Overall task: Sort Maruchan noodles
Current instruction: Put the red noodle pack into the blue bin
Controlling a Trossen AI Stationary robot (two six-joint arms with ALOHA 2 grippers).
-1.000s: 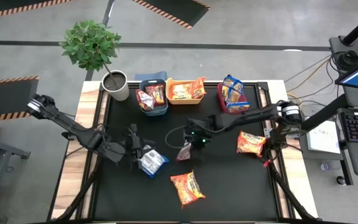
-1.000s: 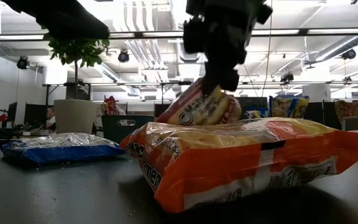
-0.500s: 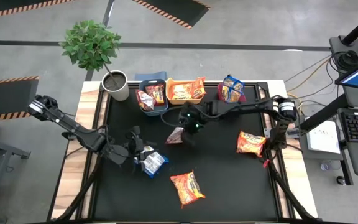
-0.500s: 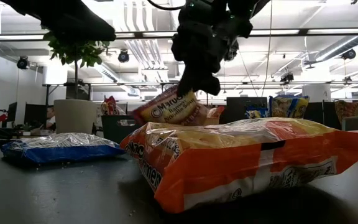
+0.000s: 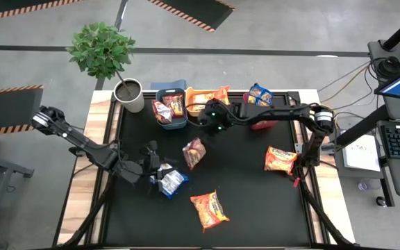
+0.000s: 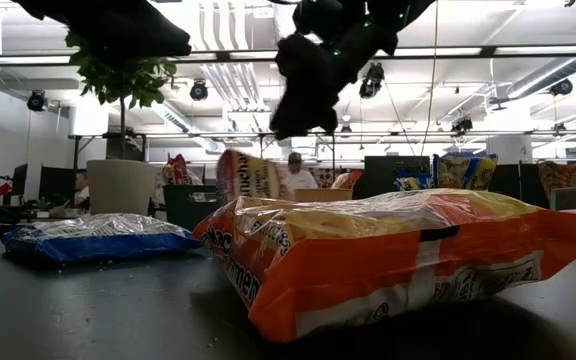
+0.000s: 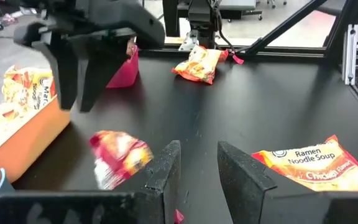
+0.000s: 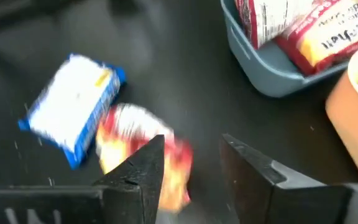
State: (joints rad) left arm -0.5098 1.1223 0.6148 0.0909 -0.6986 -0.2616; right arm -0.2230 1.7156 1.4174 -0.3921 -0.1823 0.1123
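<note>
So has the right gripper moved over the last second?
Yes. The right gripper went from mid-table toward the bins, now beside the blue bin, jaws open; the red packet lies in front of it, toward the middle of the mat.

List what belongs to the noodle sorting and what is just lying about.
Job: dark red packet, blue packet, front orange packet, right orange packet, blue bin, orange bin, red bin.
Lying about: potted plant.

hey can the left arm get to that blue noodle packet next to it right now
Probably yes. The left gripper sits just beside the blue packet on the black mat, with nothing between them. The dark red packet is off to the side, and the right gripper is away by the bins.
</note>
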